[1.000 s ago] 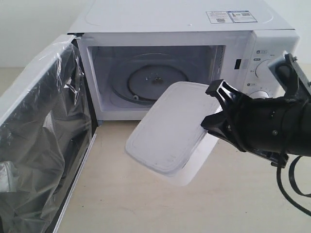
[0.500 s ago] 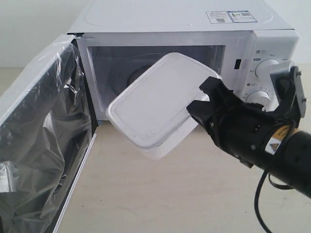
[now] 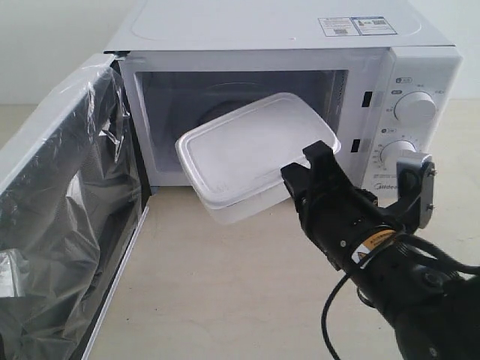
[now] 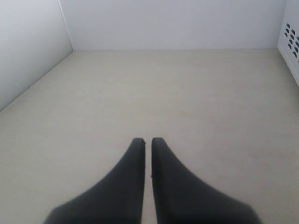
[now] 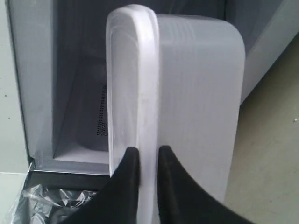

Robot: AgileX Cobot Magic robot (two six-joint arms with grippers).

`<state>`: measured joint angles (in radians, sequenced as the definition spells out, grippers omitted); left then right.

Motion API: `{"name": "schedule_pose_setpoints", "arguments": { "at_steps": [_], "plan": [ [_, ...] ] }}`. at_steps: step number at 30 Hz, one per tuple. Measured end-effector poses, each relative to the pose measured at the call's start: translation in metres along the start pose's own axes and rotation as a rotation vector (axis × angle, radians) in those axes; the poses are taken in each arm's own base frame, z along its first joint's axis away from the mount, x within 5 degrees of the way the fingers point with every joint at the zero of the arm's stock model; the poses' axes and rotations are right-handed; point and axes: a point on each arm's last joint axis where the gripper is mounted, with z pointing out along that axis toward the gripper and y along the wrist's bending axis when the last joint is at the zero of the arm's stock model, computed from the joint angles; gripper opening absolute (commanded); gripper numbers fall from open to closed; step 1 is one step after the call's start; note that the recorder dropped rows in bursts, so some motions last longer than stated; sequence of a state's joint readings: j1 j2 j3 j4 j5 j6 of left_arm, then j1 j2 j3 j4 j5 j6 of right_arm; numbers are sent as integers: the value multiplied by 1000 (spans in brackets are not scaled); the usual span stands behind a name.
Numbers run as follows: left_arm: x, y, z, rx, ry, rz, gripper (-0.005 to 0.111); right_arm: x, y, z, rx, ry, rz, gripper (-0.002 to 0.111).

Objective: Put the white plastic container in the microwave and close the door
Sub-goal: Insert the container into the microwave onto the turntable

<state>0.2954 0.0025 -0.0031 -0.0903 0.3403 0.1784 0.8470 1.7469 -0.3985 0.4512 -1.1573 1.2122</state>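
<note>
I am holding the white plastic container (image 3: 251,146) in the right jaws, which are clenched on the lid's rim at its near right end. The box is hanging in the air at the mouth of the microwave (image 3: 262,30), its far end just inside the opening and its near end out over the desk (image 3: 225,300). It appears to be tilting slightly, near end lower. I am judging that this step calls for levelling the wrist and lifting a touch so the base is clearing the front sill. Then I would push in and lower it flat onto the turntable, which the box is mostly hiding from me. The pinch is only on a thin rim, so I am favouring slow motion, lest the lid pop off or the box swing. On the right, the control panel with its knobs (image 3: 415,107) is sitting close to the right arm (image 3: 390,255), and that side of the frame looks likeliest to get clipped. The door (image 3: 60,225) is standing wide open at the left, out of the path, its loose clear film (image 3: 45,262) bulging. The left jaws are closed together on nothing, hovering over the desk away from the work.
</note>
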Motion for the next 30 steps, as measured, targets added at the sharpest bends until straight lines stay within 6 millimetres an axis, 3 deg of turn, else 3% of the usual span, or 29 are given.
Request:
{"name": "schedule_pose_setpoints", "arguments": {
  "at_steps": [7,13,30],
  "plan": [
    [0,0,0,0,0,0,4,14,8,34,-69,-4,18,0],
    [0,0,0,0,0,0,4,22,-6,54,-36,-40,99,0],
    [0,0,0,0,0,0,4,17,9,76,-74,-181,168,0]
  ]
}}
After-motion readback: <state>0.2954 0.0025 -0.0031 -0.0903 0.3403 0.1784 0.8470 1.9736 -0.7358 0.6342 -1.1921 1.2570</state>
